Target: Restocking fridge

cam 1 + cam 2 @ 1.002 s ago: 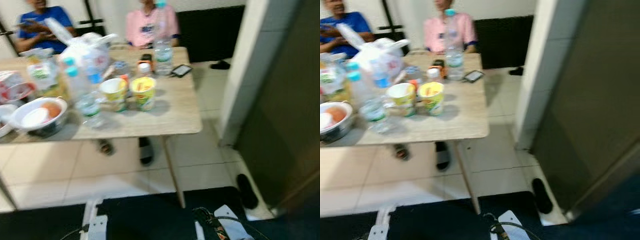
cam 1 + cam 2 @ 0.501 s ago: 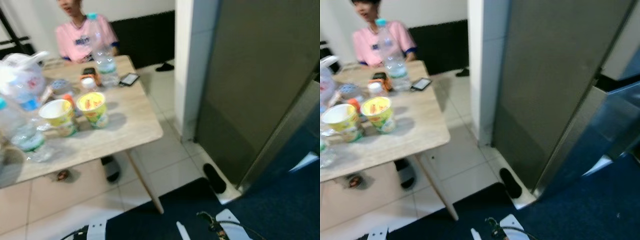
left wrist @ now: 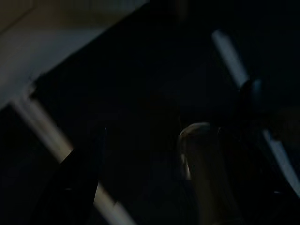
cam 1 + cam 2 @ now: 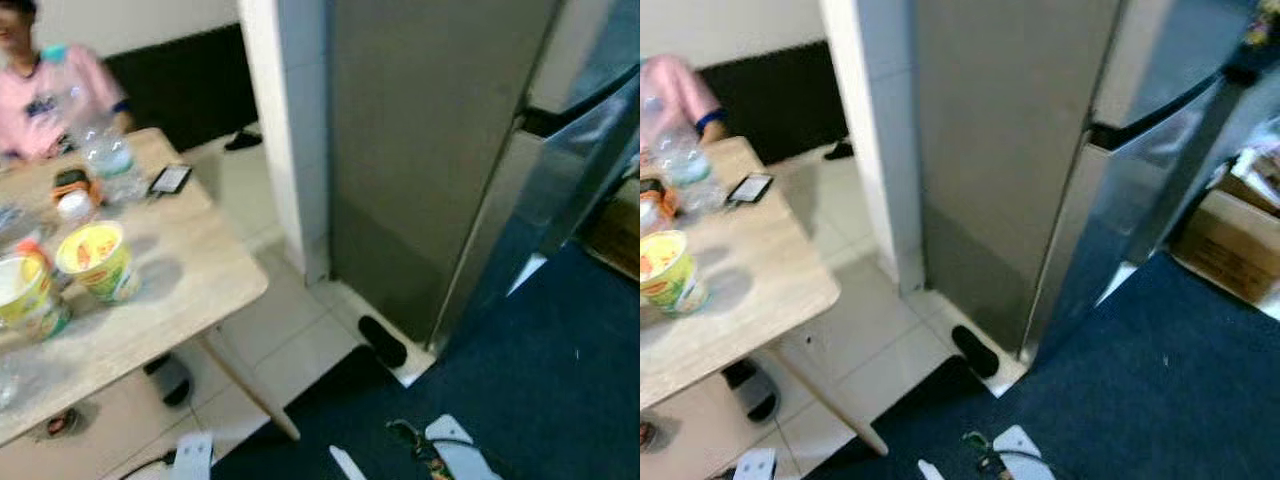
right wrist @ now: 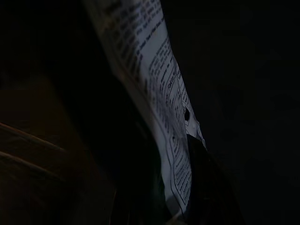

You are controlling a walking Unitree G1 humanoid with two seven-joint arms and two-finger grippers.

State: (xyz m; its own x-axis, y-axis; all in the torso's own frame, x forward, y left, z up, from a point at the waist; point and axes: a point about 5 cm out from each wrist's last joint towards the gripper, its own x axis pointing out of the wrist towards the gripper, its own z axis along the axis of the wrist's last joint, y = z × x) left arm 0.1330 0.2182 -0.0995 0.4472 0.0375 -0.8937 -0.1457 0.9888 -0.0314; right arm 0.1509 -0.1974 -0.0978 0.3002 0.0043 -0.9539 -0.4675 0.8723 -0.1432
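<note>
- we face the fridge (image 4: 1040,150), a tall grey-silver box standing between a white pillar (image 4: 285,120) and a cardboard box (image 4: 1230,235).
- its door looks closed, with a dark seam running between the upper and lower parts.
- just at the foot of the fridge, on the pale tiles, a black slipper (image 4: 382,341) lies beside the edge of a dark blue mat (image 4: 1160,400).
- well to the left of the fridge, past the pillar, stands a wooden table (image 4: 190,290).
- on the table, away from the fridge, we see a yellow cup (image 4: 97,262), a second cup (image 4: 25,297) beside it, a water bottle (image 4: 100,150), a phone (image 4: 171,179) and a small orange-and-white container (image 4: 74,195).
- a person in a pink shirt (image 4: 45,90) sits behind the table, further from the fridge than the bottle.
- under the table a second sandal (image 4: 750,388) shows on the tiles.
- our left wrist view is very dark; we make out a pale rounded shape (image 3: 201,164) and light stripes, nothing more, and we cannot tell how the left gripper stands.
- our right wrist view is dark too; a printed label (image 5: 164,108) with small text runs close across it, on something we cannot identify, and we cannot tell whether the right gripper is spread or closed.
</note>
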